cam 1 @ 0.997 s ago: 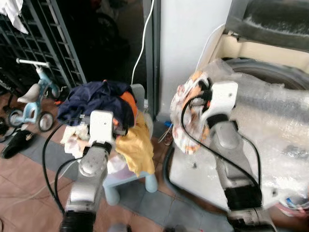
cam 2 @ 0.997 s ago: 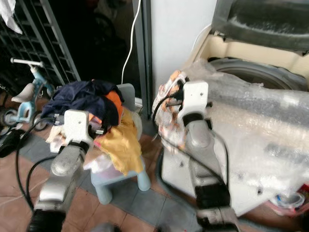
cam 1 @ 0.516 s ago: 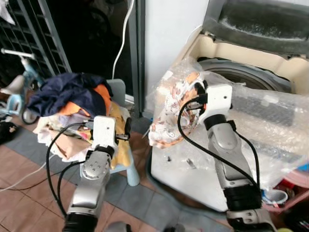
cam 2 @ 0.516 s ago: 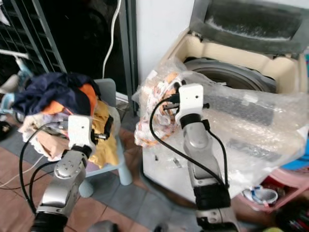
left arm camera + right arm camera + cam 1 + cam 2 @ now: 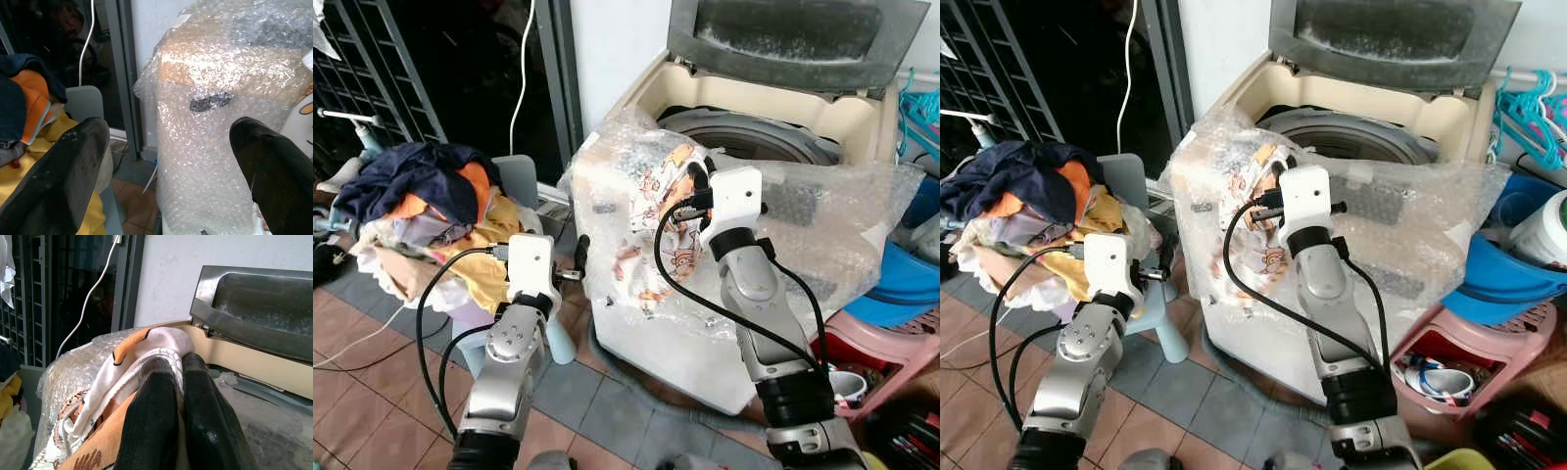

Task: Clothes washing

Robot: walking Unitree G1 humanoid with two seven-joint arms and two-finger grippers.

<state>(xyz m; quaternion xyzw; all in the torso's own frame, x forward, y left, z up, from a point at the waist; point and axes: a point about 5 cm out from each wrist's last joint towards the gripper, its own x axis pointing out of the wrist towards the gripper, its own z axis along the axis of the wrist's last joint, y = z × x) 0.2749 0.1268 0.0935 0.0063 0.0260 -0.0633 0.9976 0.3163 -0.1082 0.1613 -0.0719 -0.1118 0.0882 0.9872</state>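
Before us, a top-loading washing machine (image 5: 773, 147) stands with its lid raised and its front wrapped in bubble wrap (image 5: 842, 225).

To our left, we see a heap of clothes (image 5: 421, 211) piled on a pale blue chair (image 5: 514, 181), dark blue and orange on top, yellow hanging down the side. We hold our right gripper (image 5: 178, 396) up at the machine's front rim, its two black fingers clenched on a white and orange printed garment (image 5: 656, 230) that drapes down over the bubble wrap. Our left gripper (image 5: 166, 161) hangs between the chair and the machine, fingers (image 5: 63, 166) spread wide and holding nothing. A pink stool (image 5: 1474, 333) and a blue tub (image 5: 1508, 274) sit to the machine's right.
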